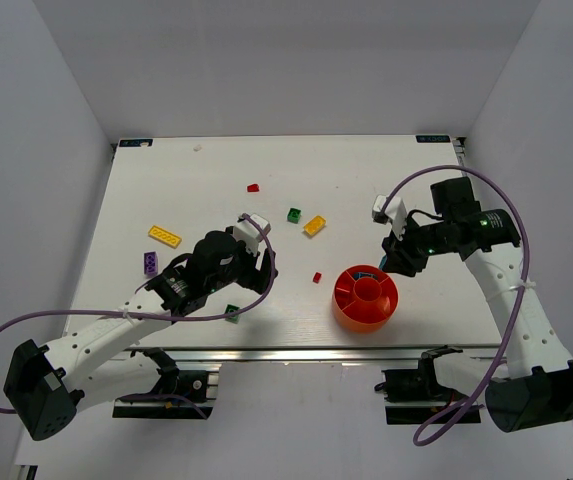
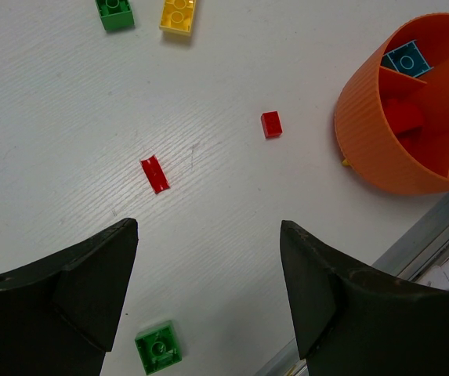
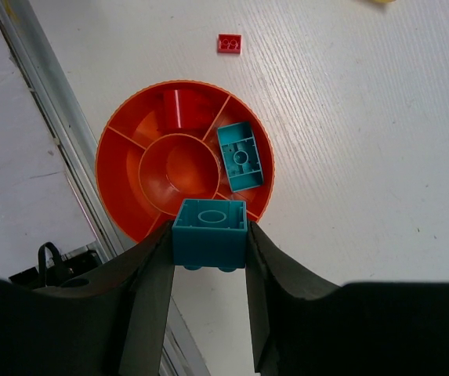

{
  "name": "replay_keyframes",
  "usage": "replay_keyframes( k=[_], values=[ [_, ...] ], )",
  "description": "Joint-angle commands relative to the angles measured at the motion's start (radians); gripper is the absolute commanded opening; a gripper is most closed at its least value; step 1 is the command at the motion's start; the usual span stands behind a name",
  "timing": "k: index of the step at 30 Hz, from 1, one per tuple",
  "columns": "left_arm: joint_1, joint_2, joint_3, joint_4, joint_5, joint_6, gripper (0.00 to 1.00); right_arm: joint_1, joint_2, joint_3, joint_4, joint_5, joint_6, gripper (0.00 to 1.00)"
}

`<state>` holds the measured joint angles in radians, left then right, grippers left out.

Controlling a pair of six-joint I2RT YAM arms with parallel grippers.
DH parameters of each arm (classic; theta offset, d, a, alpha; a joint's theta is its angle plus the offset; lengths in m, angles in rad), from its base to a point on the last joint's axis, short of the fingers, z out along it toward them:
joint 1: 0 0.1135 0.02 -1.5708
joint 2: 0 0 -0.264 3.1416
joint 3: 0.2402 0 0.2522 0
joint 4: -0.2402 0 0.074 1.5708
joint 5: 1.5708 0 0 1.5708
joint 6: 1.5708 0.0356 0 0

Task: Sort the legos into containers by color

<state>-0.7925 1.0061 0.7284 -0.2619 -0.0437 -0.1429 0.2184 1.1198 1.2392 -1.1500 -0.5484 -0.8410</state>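
My right gripper [image 3: 208, 244] [image 1: 398, 258] is shut on a cyan brick [image 3: 208, 232] and holds it over the far right rim of the round orange tray [image 3: 113, 184] [image 1: 343, 306]. One wedge of the tray holds another cyan brick [image 3: 240, 156], and a neighbouring wedge holds a red brick [image 3: 180, 108]. My left gripper [image 2: 208, 231] [image 1: 257, 264] hangs open over the table left of the tray, with nothing between its fingers. Below it lie a green brick [image 2: 158, 347] [image 1: 232, 313], a flat red piece [image 2: 154, 174] and a small red brick [image 2: 271, 124] [image 1: 317, 277].
Further back lie a green brick [image 1: 294, 214], a yellow brick [image 1: 315, 225] and a red piece [image 1: 253, 187]. A yellow plate [image 1: 164, 236] and a purple brick [image 1: 151, 263] lie at the left. The metal rail [image 3: 44, 102] of the table's near edge runs close by the tray.
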Motion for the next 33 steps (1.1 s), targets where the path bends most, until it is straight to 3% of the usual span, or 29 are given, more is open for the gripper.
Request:
replay_keyframes(
  k=[1,33],
  values=[
    [-0.004,-0.011,0.031,-0.003,0.013,0.000,0.83,0.007,-0.022,-0.004,0.010,-0.005,0.010,0.00],
    [-0.004,-0.017,0.032,0.000,0.028,0.002,0.83,0.004,-0.089,-0.078,0.026,0.033,0.039,0.00]
  ],
)
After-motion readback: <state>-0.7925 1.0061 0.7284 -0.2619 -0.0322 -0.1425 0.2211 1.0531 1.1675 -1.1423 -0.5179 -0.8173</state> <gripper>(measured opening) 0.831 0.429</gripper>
